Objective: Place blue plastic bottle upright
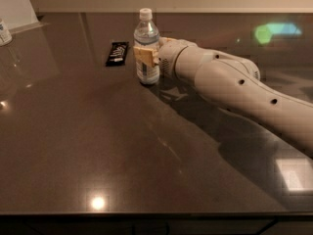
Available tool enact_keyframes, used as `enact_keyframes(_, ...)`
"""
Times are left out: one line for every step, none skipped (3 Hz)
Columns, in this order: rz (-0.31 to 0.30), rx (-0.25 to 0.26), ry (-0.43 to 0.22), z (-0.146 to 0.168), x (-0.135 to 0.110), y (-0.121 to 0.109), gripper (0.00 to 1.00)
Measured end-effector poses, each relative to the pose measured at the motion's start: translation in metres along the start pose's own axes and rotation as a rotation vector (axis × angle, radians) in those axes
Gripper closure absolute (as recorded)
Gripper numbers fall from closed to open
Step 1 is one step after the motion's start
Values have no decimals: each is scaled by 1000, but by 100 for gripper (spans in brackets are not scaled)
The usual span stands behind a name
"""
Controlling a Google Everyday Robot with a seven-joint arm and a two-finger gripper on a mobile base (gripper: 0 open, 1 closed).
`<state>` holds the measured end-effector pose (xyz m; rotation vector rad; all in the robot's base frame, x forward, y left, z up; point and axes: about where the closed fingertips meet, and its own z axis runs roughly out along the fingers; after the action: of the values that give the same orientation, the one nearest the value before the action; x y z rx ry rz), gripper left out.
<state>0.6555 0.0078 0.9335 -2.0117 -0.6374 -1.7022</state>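
The blue plastic bottle (146, 33) stands upright on the dark table (98, 146), at the back centre. It is clear, with a pale blue-and-white label and a white cap. My gripper (145, 56) reaches in from the right on the white arm (230, 87). It is opening around the bottle's middle, and one tan finger (145, 55) lies across the front of the label. The bottle's base rests on or just above the table top.
A flat black snack wrapper (117, 53) lies just left of the bottle. A small white-labelled container (4, 31) stands at the far left edge, below a white panel (17, 4). The table's front edge runs along the bottom.
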Motion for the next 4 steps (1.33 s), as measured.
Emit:
enact_keyframes(-5, -13, 32, 0, -4, 5, 59)
enact_keyframes(-6, -12, 36, 0, -2, 3, 36)
enact_keyframes(-8, -10, 37, 1, -1, 1, 13)
enact_keyframes(-9, -8, 38, 1, 0, 0, 0)
